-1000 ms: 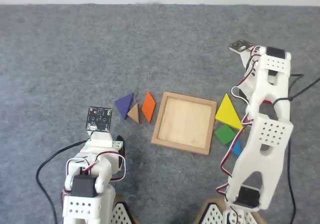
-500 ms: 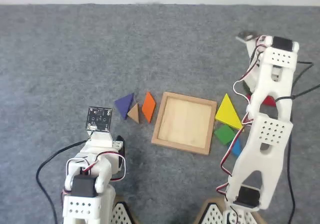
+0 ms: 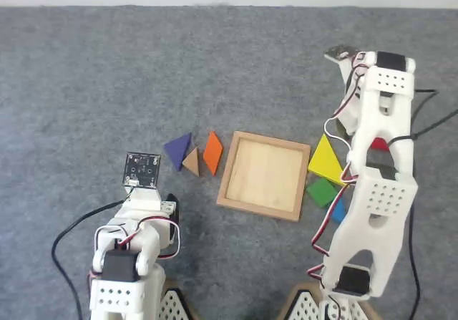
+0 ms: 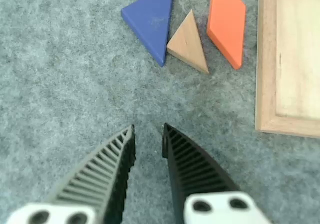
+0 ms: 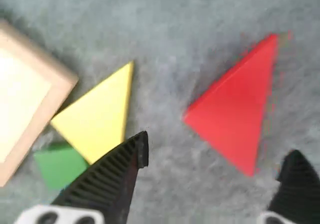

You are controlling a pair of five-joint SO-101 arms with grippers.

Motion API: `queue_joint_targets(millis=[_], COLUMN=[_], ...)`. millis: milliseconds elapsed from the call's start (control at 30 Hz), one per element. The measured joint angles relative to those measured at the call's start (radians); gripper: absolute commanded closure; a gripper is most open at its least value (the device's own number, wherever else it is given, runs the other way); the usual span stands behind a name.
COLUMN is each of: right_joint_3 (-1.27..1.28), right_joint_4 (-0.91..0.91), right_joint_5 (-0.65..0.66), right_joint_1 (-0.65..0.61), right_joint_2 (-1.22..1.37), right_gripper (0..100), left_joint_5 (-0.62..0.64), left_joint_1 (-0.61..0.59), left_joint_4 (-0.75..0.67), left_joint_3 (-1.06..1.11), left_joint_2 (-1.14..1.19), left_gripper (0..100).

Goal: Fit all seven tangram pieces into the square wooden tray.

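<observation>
The square wooden tray (image 3: 228,167) lies empty mid-table. To its left are a blue triangle (image 3: 177,148), a tan triangle (image 3: 191,162) and an orange parallelogram (image 3: 212,152). To its right are a yellow triangle (image 3: 325,160), a green square (image 3: 322,191), a blue piece (image 3: 338,210) and a red triangle (image 3: 380,144) partly under the right arm. My right gripper (image 5: 217,156) is wide open over the red triangle (image 5: 235,119), one finger on each side. My left gripper (image 4: 148,130) hovers over bare carpet short of the blue triangle (image 4: 152,16), its fingers a narrow gap apart and holding nothing.
Grey carpet covers the whole table. The right arm (image 3: 383,184) stretches over the pieces on the tray's right and hides part of them. Both arm bases stand at the near edge. Open carpet lies beyond the tray.
The right arm's wrist rose a little over the red triangle. The left arm and all pieces stayed put.
</observation>
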Motion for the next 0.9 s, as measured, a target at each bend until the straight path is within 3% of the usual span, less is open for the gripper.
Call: queue_joint_targets(millis=[267,733,900], right_joint_3=[0.0,0.008,0.005], right_joint_4=[-0.135,-0.152,-0.152], right_joint_5=[0.002,0.049,0.071], right_joint_1=[0.017,0.052,0.06], right_joint_2=[0.101,0.143,0.178], right_gripper=[55.5,55.7,66.3], left_joint_5=[0.0,0.0,0.0], left_joint_1=[0.0,0.0,0.0], left_joint_4=[0.0,0.0,0.0], left_joint_3=[0.0,0.0,0.0], left_joint_2=[0.0,0.0,0.0], left_gripper=[91,91,91])
